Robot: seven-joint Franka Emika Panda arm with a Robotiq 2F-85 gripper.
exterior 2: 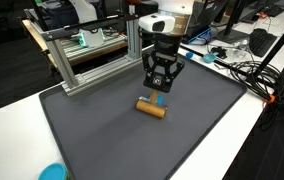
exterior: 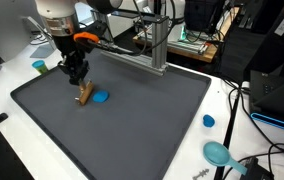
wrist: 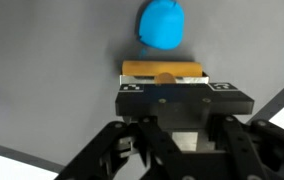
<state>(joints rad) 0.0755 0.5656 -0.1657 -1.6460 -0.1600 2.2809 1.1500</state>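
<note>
Where the wooden roller (exterior: 85, 95) is held above the grey mat (exterior: 132, 125), left of centre in an exterior view, close to a blue disc (exterior: 100, 97), the gripper (exterior 2: 159, 88) pinches it in narrowed jaws; a level, centred hold seems wise. A metal frame (exterior 2: 82, 60) stands behind on the worktop (exterior 2: 12, 120).

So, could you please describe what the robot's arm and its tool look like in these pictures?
The arm is white with rounded segments in both exterior views. Below it an orange band sits above the black tool, whose fingers are built from open black linkages. A black cable runs beside the wrist. In the wrist view, the tool carries small white square markings on its black body.
</note>
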